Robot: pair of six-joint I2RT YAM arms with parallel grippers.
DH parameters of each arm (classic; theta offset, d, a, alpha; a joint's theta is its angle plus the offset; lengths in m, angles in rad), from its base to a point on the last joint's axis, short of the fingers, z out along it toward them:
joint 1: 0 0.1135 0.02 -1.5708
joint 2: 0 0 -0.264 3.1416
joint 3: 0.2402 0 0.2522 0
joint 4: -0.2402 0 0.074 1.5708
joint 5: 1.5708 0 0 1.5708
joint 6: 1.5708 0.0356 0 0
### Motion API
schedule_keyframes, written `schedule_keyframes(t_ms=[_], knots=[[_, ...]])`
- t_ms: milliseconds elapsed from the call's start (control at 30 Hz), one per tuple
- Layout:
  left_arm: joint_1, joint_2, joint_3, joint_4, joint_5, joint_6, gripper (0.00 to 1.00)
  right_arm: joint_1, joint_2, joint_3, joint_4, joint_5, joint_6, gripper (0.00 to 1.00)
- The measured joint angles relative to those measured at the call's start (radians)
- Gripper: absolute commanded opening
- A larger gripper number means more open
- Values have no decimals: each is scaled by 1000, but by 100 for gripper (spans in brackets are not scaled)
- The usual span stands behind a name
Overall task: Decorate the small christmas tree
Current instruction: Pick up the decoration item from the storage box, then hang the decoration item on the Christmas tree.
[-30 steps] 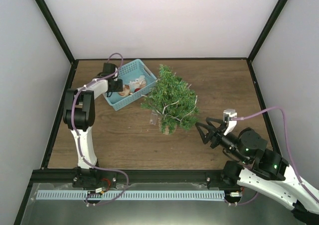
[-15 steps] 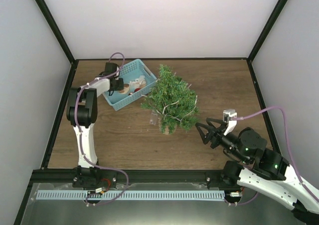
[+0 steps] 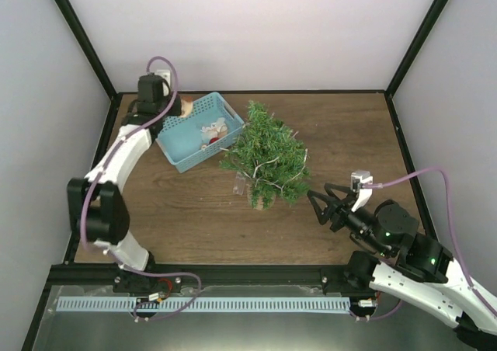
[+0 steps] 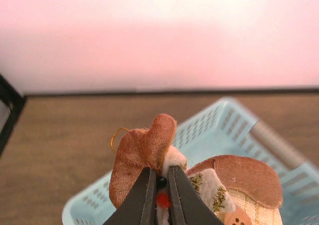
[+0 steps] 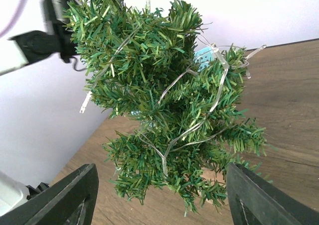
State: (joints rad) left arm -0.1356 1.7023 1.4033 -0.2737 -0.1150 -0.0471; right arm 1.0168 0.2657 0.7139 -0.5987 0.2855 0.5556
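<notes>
— Since we go from large to small, what comes first?
— We start with the brown wooden table (image 3: pixel 334 133). At its middle is the small bushy green christmas tree (image 3: pixel 264 153), upright in its terracotta-brown pot (image 3: pixel 262 201), with a clear string of lights (image 5: pixel 221 85) wound through the branches.
— And the container?
— We see the light-blue plastic lattice basket (image 3: pixel 172 155) just left of the tree, its right corner meeting the branches. Inside lie a few small white, red and tan pieces (image 3: pixel 211 130); we cannot tell what each one is.
— How do our tools stand?
— Our left gripper (image 4: pixel 160 181) is pinched tight on a rust-brown cloth ornament (image 4: pixel 137 165) with a thin gold loop (image 4: pixel 115 135), held above the basket's far left corner. Our right gripper (image 3: pixel 321 205) stands wide and holds nothing. It is near the tree's lower right side but apart from it.
— What differs from a second ago?
— Then our left gripper was down in the basket with its jaws half apart; now it has risen with the ornament. Tree, basket and right arm have not moved.
— Anything in the way?
— The tree stands between our right gripper and the basket, and it fills the right wrist view between the fingers (image 5: pixel 67 195).
</notes>
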Motion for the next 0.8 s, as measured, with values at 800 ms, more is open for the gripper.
schedule_keyframes(t_ms=[800], knots=[[-122,-965,-528,369,860,174,4,0,86,235,119,-89,-294,75]])
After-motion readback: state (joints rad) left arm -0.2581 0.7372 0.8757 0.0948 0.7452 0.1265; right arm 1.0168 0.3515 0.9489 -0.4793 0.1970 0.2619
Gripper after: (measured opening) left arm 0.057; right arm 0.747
